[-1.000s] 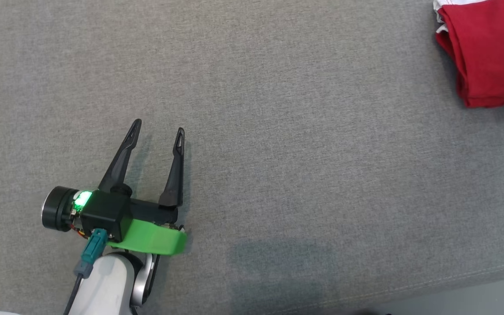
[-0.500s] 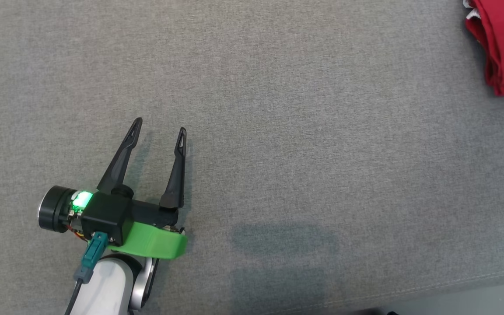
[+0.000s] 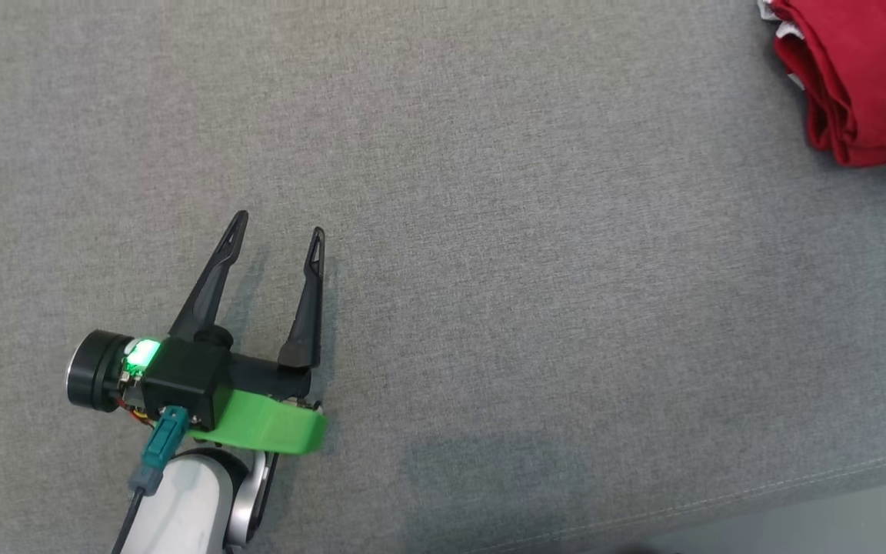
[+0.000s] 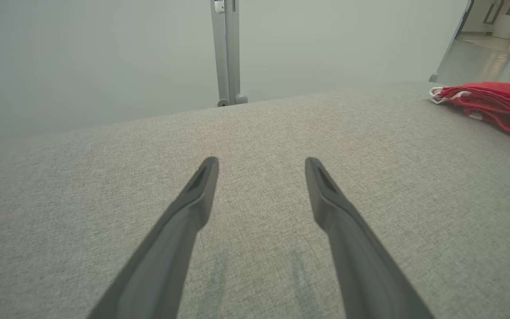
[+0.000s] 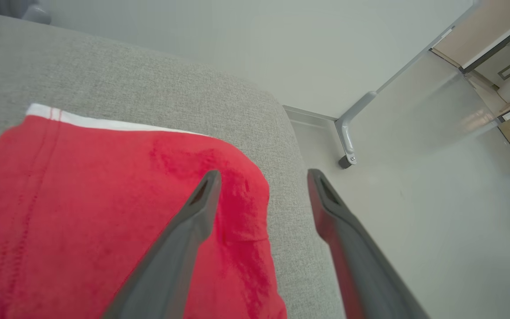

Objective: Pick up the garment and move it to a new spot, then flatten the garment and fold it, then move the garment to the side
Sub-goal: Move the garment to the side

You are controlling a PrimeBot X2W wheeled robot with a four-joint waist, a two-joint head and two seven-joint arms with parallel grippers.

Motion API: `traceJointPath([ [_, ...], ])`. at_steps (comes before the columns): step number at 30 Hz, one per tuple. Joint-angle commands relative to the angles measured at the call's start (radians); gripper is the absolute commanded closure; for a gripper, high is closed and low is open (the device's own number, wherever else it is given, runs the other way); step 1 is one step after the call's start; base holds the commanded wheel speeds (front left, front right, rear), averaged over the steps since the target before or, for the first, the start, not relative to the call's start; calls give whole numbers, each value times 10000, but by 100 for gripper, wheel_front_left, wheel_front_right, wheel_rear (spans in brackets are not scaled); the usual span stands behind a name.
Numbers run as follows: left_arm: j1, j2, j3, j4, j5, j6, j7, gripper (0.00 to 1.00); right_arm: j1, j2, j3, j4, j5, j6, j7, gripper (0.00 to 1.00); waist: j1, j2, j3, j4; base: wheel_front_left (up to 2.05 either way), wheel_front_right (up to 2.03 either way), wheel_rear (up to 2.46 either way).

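The two long dark fingers (image 3: 208, 288) of the left gripper (image 3: 278, 225) stand spread with nothing between them, tapering from broad bases to slim slotted tips and hovering low over the surface (image 3: 535, 292), a wide pad covered in grey woven cloth with a fine heathered grain and a stitched seam along its near edge. Behind them sits a boxy black housing with a glowing green light (image 3: 143, 352) and a smooth, curved green plastic collar (image 3: 266, 425). The right gripper (image 5: 264, 174) also has its matte grey fingers set wide apart and pinching nothing: one lies over the garment (image 5: 82, 212), the other past the rounded corner of the surface, above the glossy pale floor (image 5: 414, 230). The garment is soft red knit cloth, folded into a rumpled stack of layers, with a white band at one edge carrying thin red stripes and a line of stitching down its face. It lies flat at the far right corner of the surface, well apart from the left gripper. A slim grey metal post (image 4: 226, 53) rises beyond the far edge.
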Motion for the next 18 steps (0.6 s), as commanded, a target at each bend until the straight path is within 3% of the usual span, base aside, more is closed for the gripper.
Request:
traceJointPath([
  [1,38,27,57,81,-101,38,-105,0,-85,85,-7,-76,-112,-18,-138,0,-1,31,-326,-82,0,0,0],
  [8,29,-76,342,655,-397,161,-432,0,275,427,-140,-828,-161,-18,-343,0,-1,31,-1291,-48,0,0,0],
  [18,499,-357,1045,2266,-1105,514,-925,0,2393,1238,-1447,-3421,-593,-18,-339,0,-1,31,-3270,68,0,0,0],
])
